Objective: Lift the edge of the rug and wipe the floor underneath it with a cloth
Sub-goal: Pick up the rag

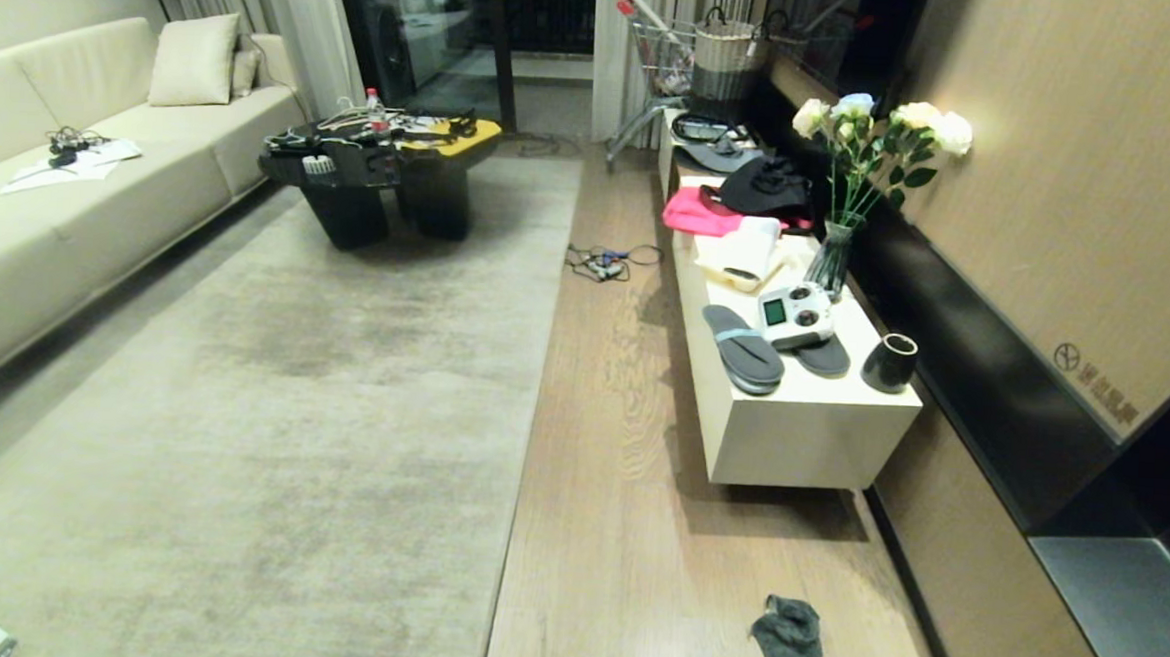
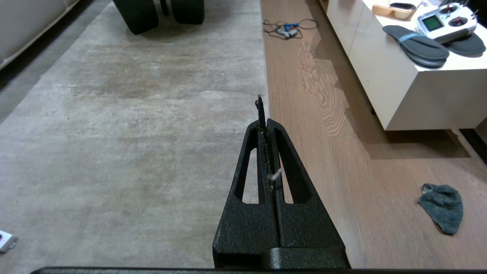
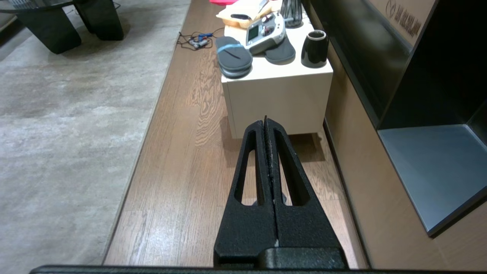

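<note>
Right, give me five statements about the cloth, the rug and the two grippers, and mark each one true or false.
1. The cloth lies on the bare wood floor, apart from the rug. True.
2. The rug edge is folded back, showing its backing. False: it lies flat on the floor.
3. The left gripper holds the cloth. False: its fingers are shut on nothing, and the cloth lies on the floor.
4. The right gripper is shut and empty. True.
5. The cloth sits on the white cabinet beside the slippers. False: it is on the floor, nearer the robot than the cabinet.
</note>
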Controlling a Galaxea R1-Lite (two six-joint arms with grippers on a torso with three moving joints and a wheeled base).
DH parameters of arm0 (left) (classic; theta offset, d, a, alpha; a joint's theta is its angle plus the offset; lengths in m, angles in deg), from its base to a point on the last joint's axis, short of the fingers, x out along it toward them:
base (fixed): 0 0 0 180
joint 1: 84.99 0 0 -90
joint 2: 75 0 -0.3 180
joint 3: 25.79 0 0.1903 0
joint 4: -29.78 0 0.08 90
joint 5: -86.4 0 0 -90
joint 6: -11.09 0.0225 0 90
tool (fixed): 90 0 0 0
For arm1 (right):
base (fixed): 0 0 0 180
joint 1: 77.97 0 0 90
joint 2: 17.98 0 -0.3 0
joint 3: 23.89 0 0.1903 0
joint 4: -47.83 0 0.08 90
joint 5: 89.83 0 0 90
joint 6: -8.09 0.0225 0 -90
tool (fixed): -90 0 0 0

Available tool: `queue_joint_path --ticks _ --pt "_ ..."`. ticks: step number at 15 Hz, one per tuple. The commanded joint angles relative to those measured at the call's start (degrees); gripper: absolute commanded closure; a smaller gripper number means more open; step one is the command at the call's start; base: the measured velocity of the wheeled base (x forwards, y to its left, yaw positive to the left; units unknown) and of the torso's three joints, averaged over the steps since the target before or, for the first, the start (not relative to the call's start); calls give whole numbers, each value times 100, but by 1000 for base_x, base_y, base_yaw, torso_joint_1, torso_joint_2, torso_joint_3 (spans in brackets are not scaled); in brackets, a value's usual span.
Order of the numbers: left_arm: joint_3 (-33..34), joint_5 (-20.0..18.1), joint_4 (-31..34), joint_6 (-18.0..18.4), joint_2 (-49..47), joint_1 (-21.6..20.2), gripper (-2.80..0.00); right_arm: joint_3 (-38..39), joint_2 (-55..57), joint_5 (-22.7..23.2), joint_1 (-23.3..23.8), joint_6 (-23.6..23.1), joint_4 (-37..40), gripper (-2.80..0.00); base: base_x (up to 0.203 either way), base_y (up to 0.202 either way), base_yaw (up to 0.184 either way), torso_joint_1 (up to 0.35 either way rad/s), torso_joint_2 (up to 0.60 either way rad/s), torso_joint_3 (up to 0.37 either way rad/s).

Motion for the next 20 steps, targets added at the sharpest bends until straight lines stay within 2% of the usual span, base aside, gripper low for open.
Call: queue_joint_path --ticks 1,12,20 --pt "0 4 -1 0 -6 0 0 0 9 -2 -9 14 -12 0 0 0 0 -99 464 367" --pt "0 -2 -1 0 -6 0 0 0 9 -2 -8 6 -6 0 0 0 0 -35 437 409" --pt "0 4 -1 0 -6 0 0 0 9 -2 -9 14 -12 0 0 0 0 3 34 42"
